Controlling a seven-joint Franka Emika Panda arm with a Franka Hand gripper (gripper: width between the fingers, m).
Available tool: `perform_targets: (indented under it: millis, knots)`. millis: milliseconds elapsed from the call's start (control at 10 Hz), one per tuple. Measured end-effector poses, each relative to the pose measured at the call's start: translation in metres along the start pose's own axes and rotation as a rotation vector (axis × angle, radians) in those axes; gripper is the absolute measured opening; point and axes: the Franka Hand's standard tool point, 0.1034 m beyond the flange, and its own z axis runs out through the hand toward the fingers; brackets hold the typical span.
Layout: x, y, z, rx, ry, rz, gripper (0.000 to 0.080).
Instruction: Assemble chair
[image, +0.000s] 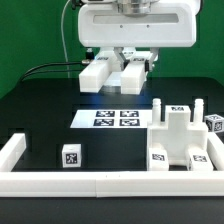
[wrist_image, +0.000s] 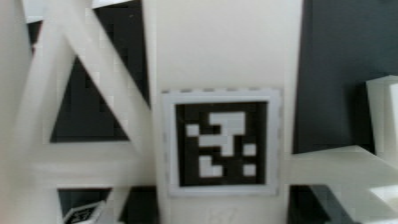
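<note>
My gripper (image: 122, 64) hangs high over the middle of the table. It is shut on a white chair part (image: 98, 73) and holds it above the black table. In the wrist view this part (wrist_image: 221, 60) fills the picture: a white upright with slanted bars and a black-and-white tag (wrist_image: 222, 150). The dark fingertips (wrist_image: 143, 200) stand on either side of it, with my gripper (wrist_image: 228, 204) closed around it. More white chair parts (image: 178, 138) with tags stand grouped at the exterior view's right.
A small white tagged block (image: 70, 156) lies at the front, on the exterior view's left. Another tagged block (image: 213, 124) sits at the far right. A long white border rail (image: 100, 181) runs along the front and up the left side (image: 12, 152).
</note>
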Motion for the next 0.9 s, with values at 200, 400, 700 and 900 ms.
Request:
perform_targets:
  millis: [200, 400, 700, 900]
  knots:
    - [0.029, -0.041, -0.025, -0.01, 0.04, -0.084, 0.0284]
    - [0.026, -0.076, -0.027, -0.009, 0.055, -0.114, 0.0284]
    - [0.027, -0.073, -0.025, -0.011, 0.052, -0.119, 0.0284]
    - [0.028, -0.086, -0.017, -0.017, 0.087, -0.118, 0.0284]
